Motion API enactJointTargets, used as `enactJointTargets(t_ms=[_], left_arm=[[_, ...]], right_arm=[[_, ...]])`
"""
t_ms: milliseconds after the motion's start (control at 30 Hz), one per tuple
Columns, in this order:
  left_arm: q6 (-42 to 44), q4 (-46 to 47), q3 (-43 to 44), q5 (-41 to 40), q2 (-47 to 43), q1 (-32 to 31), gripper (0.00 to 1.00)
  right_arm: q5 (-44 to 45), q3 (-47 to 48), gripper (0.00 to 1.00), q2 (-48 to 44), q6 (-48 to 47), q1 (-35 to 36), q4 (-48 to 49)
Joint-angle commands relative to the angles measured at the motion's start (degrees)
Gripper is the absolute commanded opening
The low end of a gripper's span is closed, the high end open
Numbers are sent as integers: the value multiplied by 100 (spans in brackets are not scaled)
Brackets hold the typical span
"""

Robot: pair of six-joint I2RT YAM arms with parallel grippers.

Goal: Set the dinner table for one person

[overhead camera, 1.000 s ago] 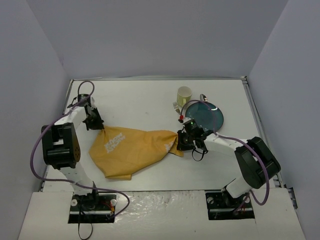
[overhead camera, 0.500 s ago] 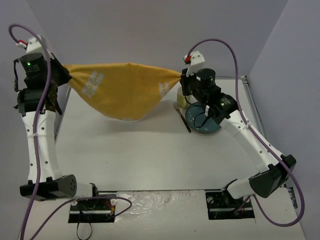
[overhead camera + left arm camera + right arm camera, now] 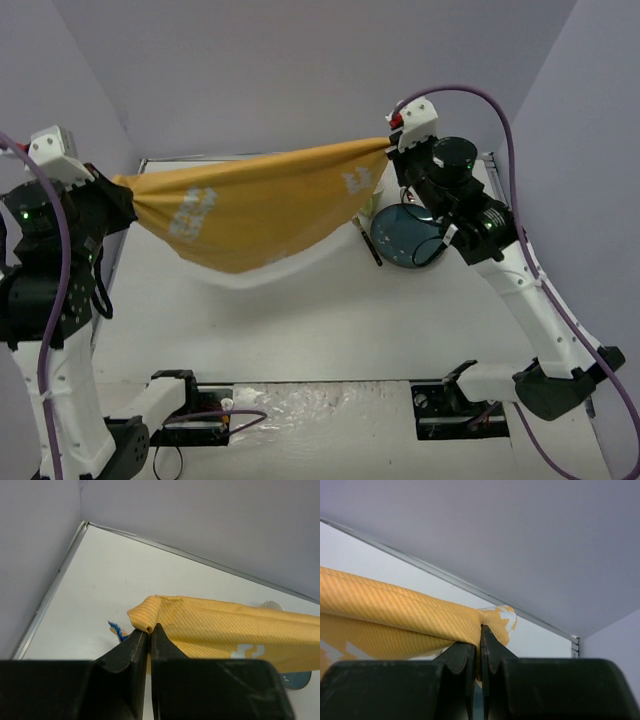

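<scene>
The orange placemat with white lettering hangs stretched in the air above the white dinner table, sagging in the middle. My left gripper is shut on its left corner, and the left wrist view shows the fingertips pinching a fold of the placemat. My right gripper is shut on the right corner. In the right wrist view the cloth bunches against the closed gripper. The cup is partly hidden behind the cloth.
A dark teal plate lies on the table at the right, under the right arm, with a fork just left of it. Metal edge strips and grey walls bound the table.
The placemat lay crumpled on the table a second ago. Both grippers have lifted it by its corners and pulled it taut; since half a second ago both arms have risen further.
</scene>
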Motion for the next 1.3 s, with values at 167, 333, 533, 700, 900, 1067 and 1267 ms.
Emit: enactJointTargets(t_ms=[167,333,533,700,900,1067,1267], left_arm=[[-599,-389,-1296,-1623,-1053,-507,0],[-810,-182,-2372,-2034,-874,-496,0],[-1182,386,-3727,-2208,-356,-80,0],[-1332,1032,-4542,-1926,247,515,0],[-1440,1653,-4699,-1681,981,1337,0],[-1516,2190,-4643,-1728,1527,1480,0],[-1644,2517,-4467,-1668,2154,1742,0]], right_arm=[[84,195,0,-249,-412,-74,1199],[-295,377,0,1042,-162,-76,1264],[-926,468,0,2721,-17,-81,1584],[-1336,713,0,3965,90,-58,2023],[-1455,1528,0,5070,12,31,2221],[-1493,2370,0,5760,14,56,2316],[-1408,3413,0,6443,-81,82,2496]])
